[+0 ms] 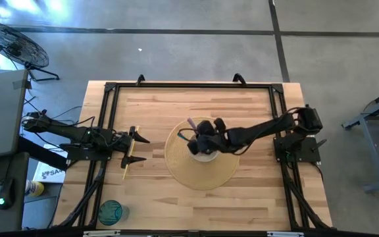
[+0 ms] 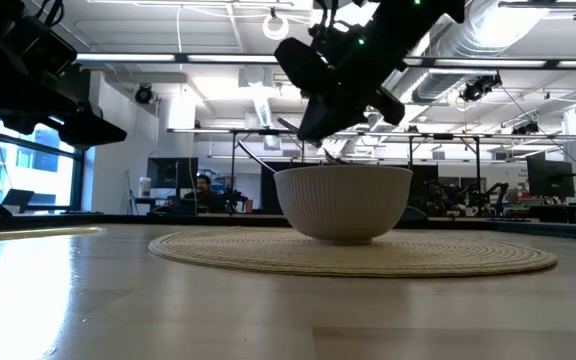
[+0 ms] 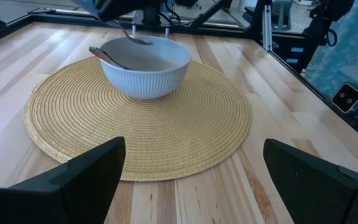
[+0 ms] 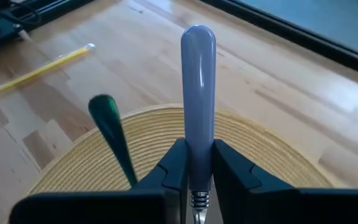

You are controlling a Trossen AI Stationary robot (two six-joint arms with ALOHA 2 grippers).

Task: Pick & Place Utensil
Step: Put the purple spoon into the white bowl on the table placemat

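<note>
A white ribbed bowl [image 1: 202, 150] [image 3: 146, 65] stands on a round woven mat [image 1: 202, 172] at the table's middle. My right gripper [image 4: 197, 158] [image 1: 201, 139] hovers over the bowl, shut on a lavender-handled spoon [image 4: 197, 81]. The spoon's metal head [image 3: 140, 40] hangs just above the bowl's opening. A green-handled utensil [image 4: 112, 127] [image 3: 101, 55] leans on the bowl's rim with its head inside. My left gripper [image 1: 137, 149] waits open near the table's left edge, beside a yellow utensil [image 1: 126, 166] lying on the wood. My right gripper pinches the spoon's lavender handle [image 4: 197, 134] between its two fingers, low on the handle, just above the metal neck [image 4: 197, 199]. The fingers lie across the handle. The spoon is lifted clear, tilted, with its head down over the bowl and its handle's free end [image 1: 191, 124] up.
A teal glass [image 1: 110, 212] stands near the table's near-left corner. Black frame rails [image 1: 189, 85] run along the table's far, left and right edges. Bare wood lies around the mat. A fan [image 1: 15, 43] stands on the floor beyond the table.
</note>
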